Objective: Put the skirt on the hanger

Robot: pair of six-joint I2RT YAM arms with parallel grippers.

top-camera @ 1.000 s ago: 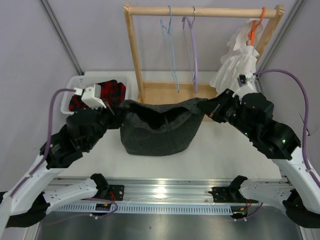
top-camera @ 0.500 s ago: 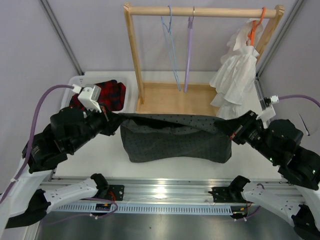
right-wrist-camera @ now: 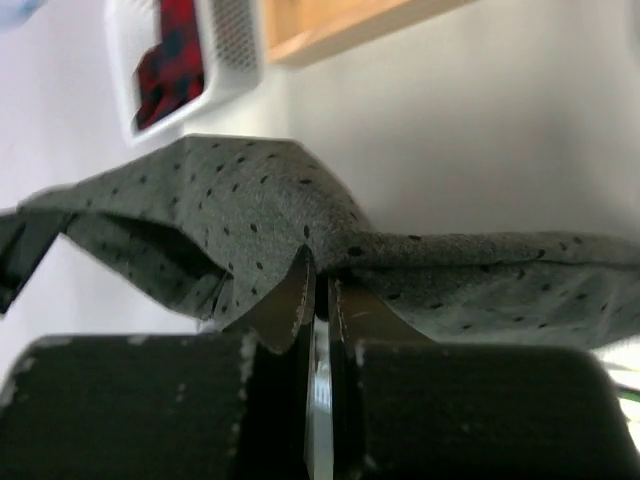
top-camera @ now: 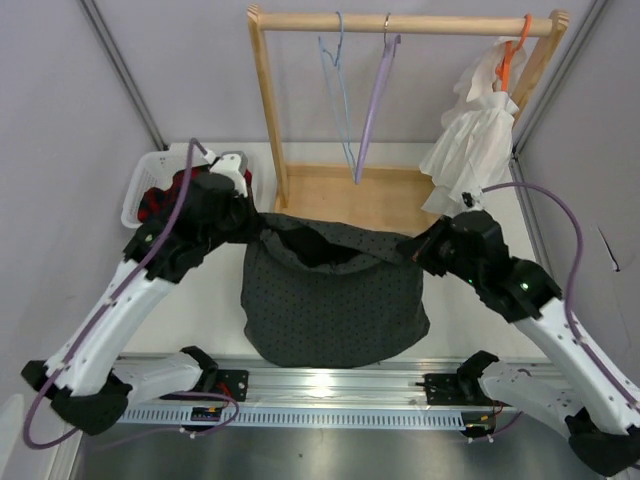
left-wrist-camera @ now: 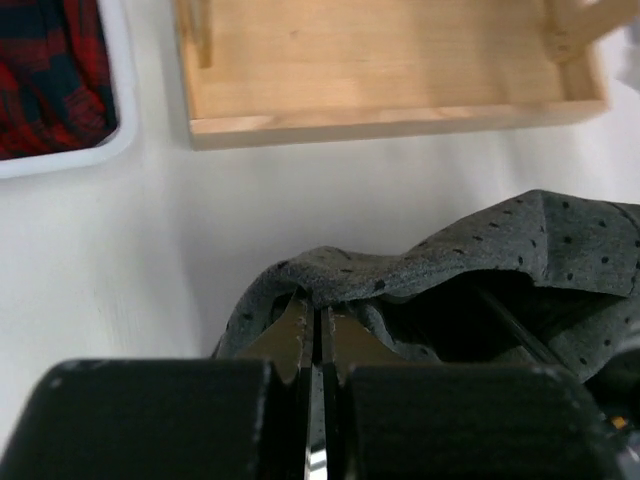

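Observation:
The dark grey dotted skirt point(top-camera: 335, 295) hangs between both arms above the table, its waist gaping open and its body drooping toward the near edge. My left gripper point(top-camera: 256, 222) is shut on the waistband's left end, seen up close as the skirt point(left-wrist-camera: 440, 270) pinched in the left gripper point(left-wrist-camera: 318, 310). My right gripper point(top-camera: 415, 247) is shut on the right end; in its own view the skirt point(right-wrist-camera: 250, 215) folds over the right gripper point(right-wrist-camera: 320, 275). The thin pale blue hanger point(top-camera: 338, 95) hangs from the wooden rail, left of centre, behind the skirt.
A wooden rack point(top-camera: 268, 110) with a flat base point(top-camera: 345, 195) stands at the back. On its rail hang a lavender hanger point(top-camera: 372, 95) and an orange hanger point(top-camera: 512, 50) carrying a white pleated garment point(top-camera: 470, 135). A white basket point(top-camera: 140, 190) at the left holds a red plaid garment point(left-wrist-camera: 45, 80).
Both arms have come closer together and gone down after a wide sideways stretch. The skirt went from pulled taut to hanging deep with its waist open. The lavender hanger has swung.

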